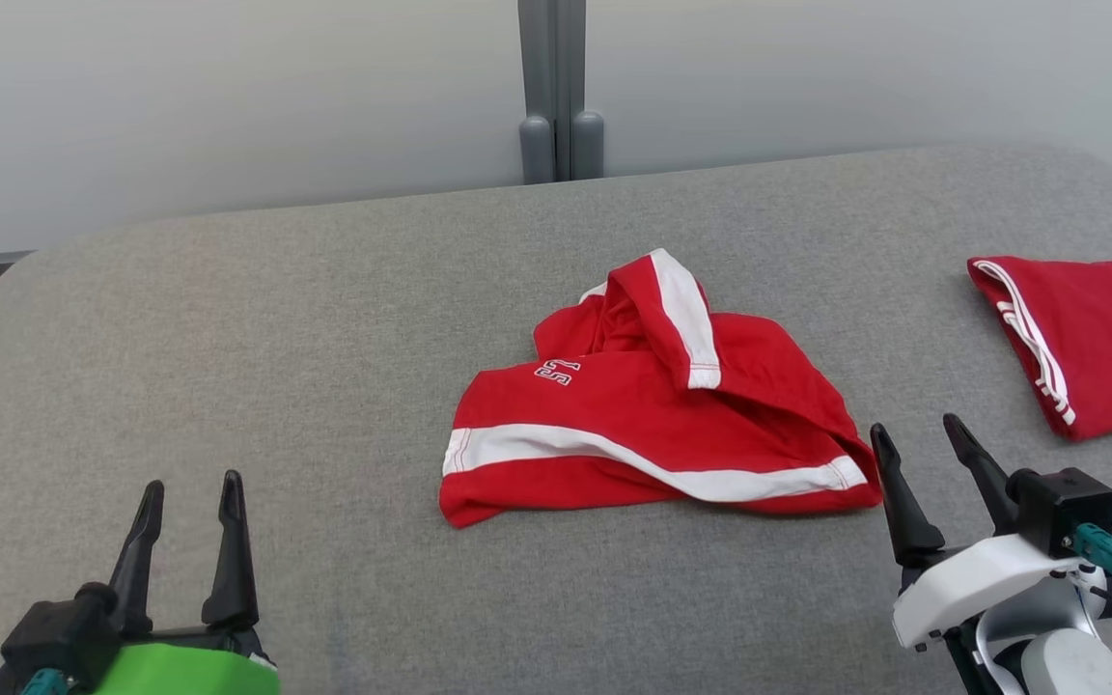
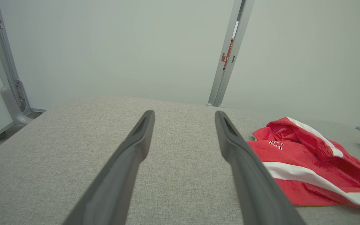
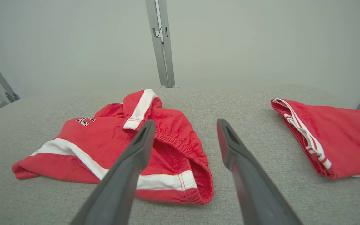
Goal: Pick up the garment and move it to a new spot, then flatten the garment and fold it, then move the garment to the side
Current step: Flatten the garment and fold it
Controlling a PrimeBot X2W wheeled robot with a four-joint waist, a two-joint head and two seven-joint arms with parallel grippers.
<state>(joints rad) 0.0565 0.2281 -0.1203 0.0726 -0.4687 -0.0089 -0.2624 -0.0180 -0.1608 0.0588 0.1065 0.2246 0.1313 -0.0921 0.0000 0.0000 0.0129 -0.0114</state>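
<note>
Head view: both arms sat low at the near edge of the grey padded table (image 1: 276,319), fingers pointing toward the far side. The left gripper (image 1: 191,483), at the near left, had its jaws spread with nothing between them, well apart from the garment (image 1: 633,415). The right gripper (image 1: 915,427), likewise spread and empty, leaned slightly left, just beside the garment's right end; it was not touching the cloth. The garment, red with white stripes, lay crumpled at the table's centre. A second red garment (image 1: 1087,338), folded, lay at the right, cut off by the frame. The right wrist view revealed a gathered elastic edge that the head view showed as a plain fold. In the left wrist view a finger (image 2: 255,187) hid part of the cloth. The white lettering (image 1: 557,371) was too small to read.
</note>
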